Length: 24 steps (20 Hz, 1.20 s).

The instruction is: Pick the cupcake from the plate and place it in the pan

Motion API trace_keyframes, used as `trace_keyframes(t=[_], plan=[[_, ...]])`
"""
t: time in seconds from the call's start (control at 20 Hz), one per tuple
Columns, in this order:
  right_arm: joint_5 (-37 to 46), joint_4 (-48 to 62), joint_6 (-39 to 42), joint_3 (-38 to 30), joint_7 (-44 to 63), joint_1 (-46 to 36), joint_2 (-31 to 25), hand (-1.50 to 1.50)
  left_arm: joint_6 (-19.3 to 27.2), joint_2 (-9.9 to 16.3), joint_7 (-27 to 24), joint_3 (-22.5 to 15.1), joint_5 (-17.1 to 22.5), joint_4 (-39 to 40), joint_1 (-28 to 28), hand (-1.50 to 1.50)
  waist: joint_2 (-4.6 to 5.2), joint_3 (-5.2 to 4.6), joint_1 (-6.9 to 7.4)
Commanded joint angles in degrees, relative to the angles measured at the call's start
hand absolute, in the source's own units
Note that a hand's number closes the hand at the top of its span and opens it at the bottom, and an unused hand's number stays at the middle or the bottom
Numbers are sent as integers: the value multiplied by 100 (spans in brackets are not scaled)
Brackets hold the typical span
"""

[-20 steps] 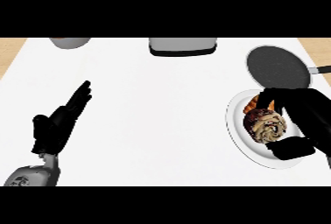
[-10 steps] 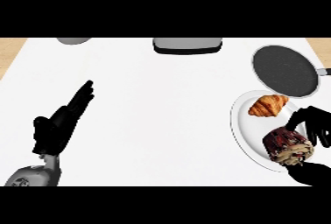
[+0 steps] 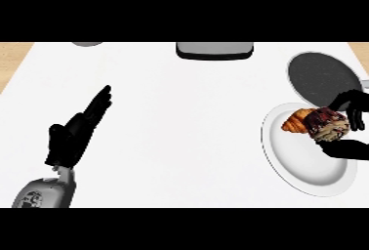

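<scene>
Bright, even overhead light; the white counter top [image 3: 187, 122] reads nearly blown out. Soft faint shadow under the round white plate [image 3: 302, 168] near the counter's right edge. No glare.

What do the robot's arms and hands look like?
Both hands are black, with slim fingers and a thumb: the left hand and the right hand. The left forearm is a rounded grey shell with small dark markings. The right forearm is out of view.

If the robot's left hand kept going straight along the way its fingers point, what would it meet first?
Probably nothing: the left hand points up and slightly right over bare counter, ending left of the dark appliance at the far edge.
</scene>
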Motion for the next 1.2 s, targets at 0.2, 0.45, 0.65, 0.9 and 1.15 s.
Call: trace_keyframes(t=[0.2,0.45,0.65,0.9,1.15], plan=[[502,2690,-482,-503,-1165,-1365,204,150,-76,24,-227,227,-79,525,-406,0,22,0,39],[571,4775,-892,-840,-2358,-2315,286,150,-233,27,367,124,58,-126,-371,0,35,7,123],[631,6231,-989,-1114,-3044,-3115,93,150,-117,-220,-298,-145,-226,54,85,0,60,8,188],[709,7540,-1384,-1369,-3842,-3626,52,150,-244,-50,-213,156,-70,183,-186,0,89,13,221],[791,8238,-1267,-1470,-3856,-4337,-207,150,-158,-180,-244,-5,-247,229,-233,0,123,17,311]])
